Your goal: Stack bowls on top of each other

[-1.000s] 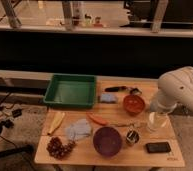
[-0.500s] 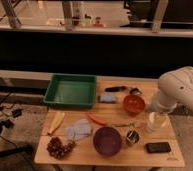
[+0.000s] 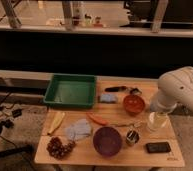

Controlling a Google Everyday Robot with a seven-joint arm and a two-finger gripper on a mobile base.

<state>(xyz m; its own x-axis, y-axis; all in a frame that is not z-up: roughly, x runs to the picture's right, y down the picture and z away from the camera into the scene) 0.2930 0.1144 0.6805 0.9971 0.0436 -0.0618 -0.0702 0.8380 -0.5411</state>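
Hand [image 3: 159, 111] (jaws apart) hangs just beside the red bowl [image 3: 133, 103]; I see 2 bowls unstacked, purple bowl [image 3: 107, 140] separate on the worktop [image 3: 85, 155].

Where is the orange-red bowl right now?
In the camera view, the orange-red bowl sits on the table's right half, behind the purple bowl; the claw hangs just right of it, over a pale container.

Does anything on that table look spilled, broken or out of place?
Nothing stands out: the orange-red bowl and purple bowl sit upright and apart, nothing spilled. The end effector hangs at the right edge of the table, beside the orange-red bowl.
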